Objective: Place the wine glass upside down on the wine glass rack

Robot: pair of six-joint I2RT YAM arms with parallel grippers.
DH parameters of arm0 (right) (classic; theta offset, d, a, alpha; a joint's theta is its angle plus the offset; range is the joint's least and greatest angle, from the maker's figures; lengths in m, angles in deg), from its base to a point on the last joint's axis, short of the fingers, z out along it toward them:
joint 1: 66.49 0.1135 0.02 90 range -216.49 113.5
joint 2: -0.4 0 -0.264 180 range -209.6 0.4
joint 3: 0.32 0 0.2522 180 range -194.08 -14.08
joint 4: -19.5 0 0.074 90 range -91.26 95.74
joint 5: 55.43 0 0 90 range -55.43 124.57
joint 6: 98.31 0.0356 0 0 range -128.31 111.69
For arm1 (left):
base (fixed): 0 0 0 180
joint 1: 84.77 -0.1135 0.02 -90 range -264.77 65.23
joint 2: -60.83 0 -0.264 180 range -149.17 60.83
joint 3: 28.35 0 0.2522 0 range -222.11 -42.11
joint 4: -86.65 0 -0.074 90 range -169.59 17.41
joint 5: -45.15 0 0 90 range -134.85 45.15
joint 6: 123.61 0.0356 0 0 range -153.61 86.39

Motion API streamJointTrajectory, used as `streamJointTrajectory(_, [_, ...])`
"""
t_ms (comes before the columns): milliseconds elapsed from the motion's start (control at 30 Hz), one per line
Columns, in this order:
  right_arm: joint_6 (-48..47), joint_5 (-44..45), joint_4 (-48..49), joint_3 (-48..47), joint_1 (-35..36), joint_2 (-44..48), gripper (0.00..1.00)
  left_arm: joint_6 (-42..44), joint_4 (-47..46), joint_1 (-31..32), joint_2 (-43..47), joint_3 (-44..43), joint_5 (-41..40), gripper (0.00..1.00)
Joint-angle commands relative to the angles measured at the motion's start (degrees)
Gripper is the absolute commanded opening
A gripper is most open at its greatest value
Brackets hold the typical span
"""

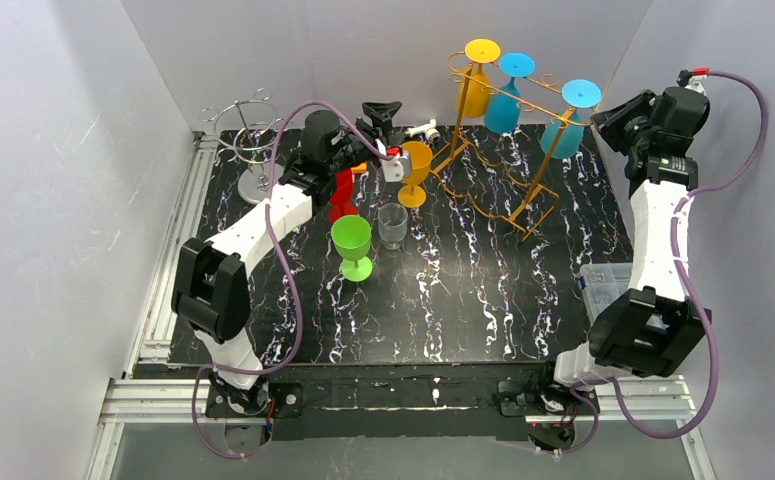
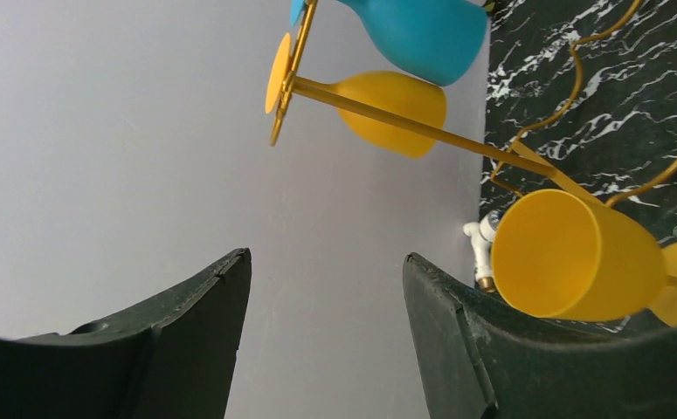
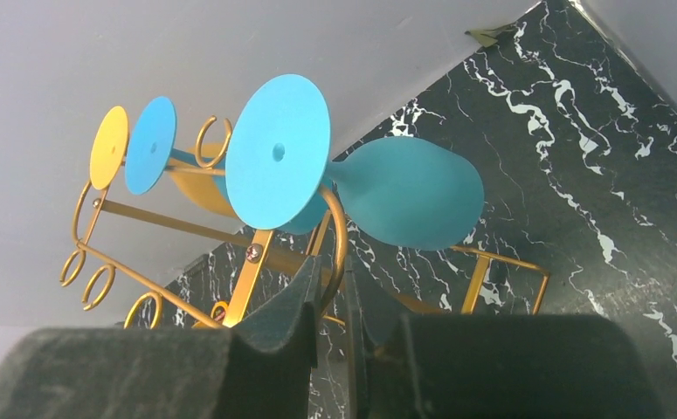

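One opaque yellow-orange wine glass [image 1: 416,162], seemingly plastic, stands upright.

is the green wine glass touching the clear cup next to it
Apart. The top external view shows a narrow strip of dark table between the green wine glass and the clear cup.

Front half of table [image 1: 443,320] bare: free passage. Green glass [image 1: 351,245], clear glass [image 1: 393,225] and orange glass [image 1: 415,170] crowd left-centre, close together. Rack [image 1: 536,192] with three hung glasses [image 1: 503,110] blocks rear right; box [image 1: 603,285] at right edge.
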Motion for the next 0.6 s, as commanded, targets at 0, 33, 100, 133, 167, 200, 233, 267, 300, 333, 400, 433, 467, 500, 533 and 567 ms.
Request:
streamJointTrajectory(0, [-4.88, -5.56, -2.48, -4.41, -0.66, -3.16, 0.07, -4.09, 3.00, -0.28, 6.29, 2.12, -0.96, 0.63])
streamJointTrajectory(33, [-5.31, -5.57, -2.98, -4.92, -0.66, -3.55, 0.08, -4.48, 4.03, -0.28, 7.11, 2.71, -1.10, 0.63])
streamJointTrajectory(100, [-6.07, -5.50, -2.98, -5.16, -0.66, -3.56, 0.11, -6.59, 6.40, -0.28, 8.63, 3.43, -1.53, 0.63])
streamJointTrajectory(133, [-6.32, -5.41, -2.79, -5.02, -0.66, -3.26, 0.14, -7.27, 8.16, -0.28, 9.36, 3.69, -1.84, 0.63])
streamJointTrajectory(167, [-6.53, -5.30, -2.77, -4.82, -0.66, -2.89, 0.17, -7.60, 9.41, -0.28, 9.99, 4.08, -2.12, 0.63])
streamJointTrajectory(200, [-6.68, -5.07, -3.03, -4.76, -0.66, -2.61, 0.20, -7.89, 10.07, -0.28, 10.42, 4.69, -2.56, 0.64])
streamJointTrajectory(233, [-7.05, -4.75, -3.31, -4.71, -0.66, -2.29, 0.24, -8.15, 10.58, -0.24, 10.76, 5.25, -3.09, 0.64])
streamJointTrajectory(267, [-7.22, -4.61, -3.51, -4.65, -0.66, -1.94, 0.27, -8.65, 11.07, -0.28, 11.10, 5.83, -3.47, 0.65])
streamJointTrajectory(300, [-7.47, -4.29, -3.77, -4.54, -0.66, -1.64, 0.32, -9.39, 11.54, -0.28, 11.47, 6.19, -3.95, 0.66])
streamJointTrajectory(333, [-7.60, -4.12, -3.85, -4.33, -0.66, -1.32, 0.36, -10.34, 12.16, -0.26, 11.82, 6.48, -4.38, 0.68])
streamJointTrajectory(400, [-7.68, -3.70, -3.96, -3.90, -0.66, -0.68, 0.45, -13.34, 13.71, -0.26, 12.67, 6.55, -5.26, 0.69])
streamJointTrajectory(433, [-7.74, -3.49, -4.06, -3.76, -0.66, -0.48, 0.49, -14.69, 14.60, -0.27, 12.95, 6.39, -5.77, 0.71])
streamJointTrajectory(467, [-7.69, -3.35, -4.19, -3.66, -0.66, -0.35, 0.52, -15.85, 16.15, -0.30, 13.43, 6.38, -6.32, 0.72])
streamJointTrajectory(500, [-7.57, -3.45, -4.07, -3.49, -0.66, -0.23, 0.55, -16.64, 17.50, -0.29, 13.95, 6.36, -6.70, 0.73])
streamJointTrajectory(533, [-7.43, -3.46, -3.97, -3.39, -0.66, -0.06, 0.57, -17.04, 19.10, -0.28, 14.42, 6.39, -6.97, 0.74])
streamJointTrajectory(567, [-7.28, -3.62, -3.99, -3.42, -0.66, -0.05, 0.59, -17.16, 21.57, -0.28, 15.05, 6.11, -7.25, 0.76])
